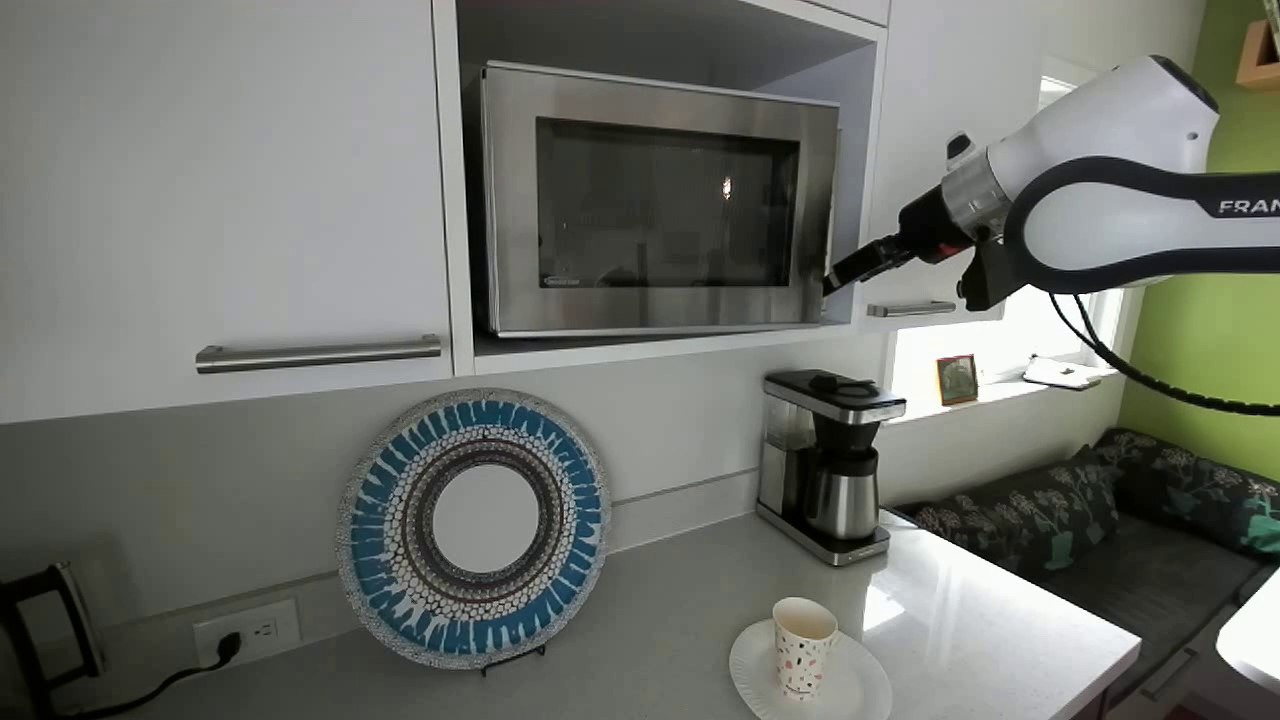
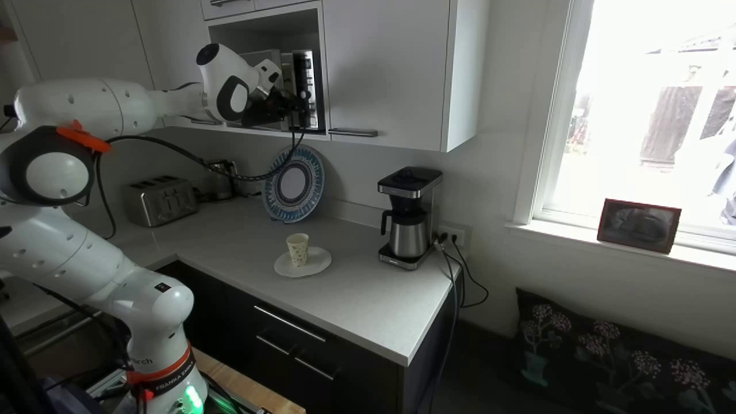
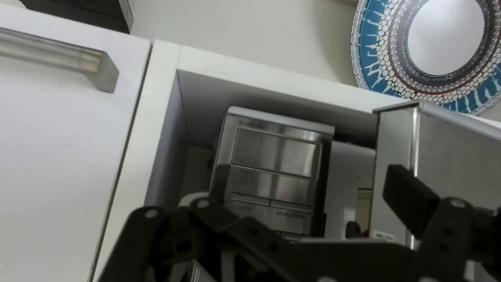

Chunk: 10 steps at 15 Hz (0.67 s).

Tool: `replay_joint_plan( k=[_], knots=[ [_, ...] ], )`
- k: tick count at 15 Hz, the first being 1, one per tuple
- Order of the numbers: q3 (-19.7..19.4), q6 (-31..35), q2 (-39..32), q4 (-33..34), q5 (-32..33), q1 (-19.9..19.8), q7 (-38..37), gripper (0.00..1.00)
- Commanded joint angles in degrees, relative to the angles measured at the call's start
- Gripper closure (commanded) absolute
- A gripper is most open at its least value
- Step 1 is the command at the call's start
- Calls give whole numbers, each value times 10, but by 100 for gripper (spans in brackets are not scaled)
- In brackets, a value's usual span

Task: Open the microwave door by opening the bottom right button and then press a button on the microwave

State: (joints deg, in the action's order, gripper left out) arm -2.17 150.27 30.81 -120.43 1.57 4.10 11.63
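The hand (image 3: 307, 170) has hold of nothing: its fingers (image 3: 409, 199) are spread well apart with no object gripped between them, a shape that suits nudging more than holding. In the wrist view, where the lettering reads upside down, one finger overlaps the free edge of the door (image 3: 458, 156); whether it touches I cannot tell, but it is probably put there to draw the door outward or check its swing back. The door stands ajar, so the opening step looks done in the main, with the key press left. Beside that gap lies the control panel (image 3: 270, 186), its wide bottom button (image 3: 276, 152) lowest, the Start key (image 3: 246, 207) and Stop/Reset key (image 3: 290, 216) higher up; parted fingers may prove clumsy on one key, and bringing them together first would give a neater prod. The microwave (image 1: 660, 205) sits in a raised niche (image 3: 274, 79) above the bench (image 2: 356, 305), which explains the arm (image 2: 92, 103) reaching so high. Below, a cup (image 1: 803, 650) stands upright on a plate (image 1: 862, 688), perhaps meant for heating; the coffee maker (image 2: 407, 218) keeps to one side, and a patterned disc (image 1: 480, 520) is propped at the back, apparently for show.
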Motion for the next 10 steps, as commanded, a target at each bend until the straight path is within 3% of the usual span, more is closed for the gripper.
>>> replay_joint_plan(
  k=[1,4,10],
  knots=[
    [0,-2,-1,2,1,0,-1,0],
    [-18,-45,1,19,-30,24,14,0],
    [-31,-176,-5,80,-79,32,13,0]
  ],
)
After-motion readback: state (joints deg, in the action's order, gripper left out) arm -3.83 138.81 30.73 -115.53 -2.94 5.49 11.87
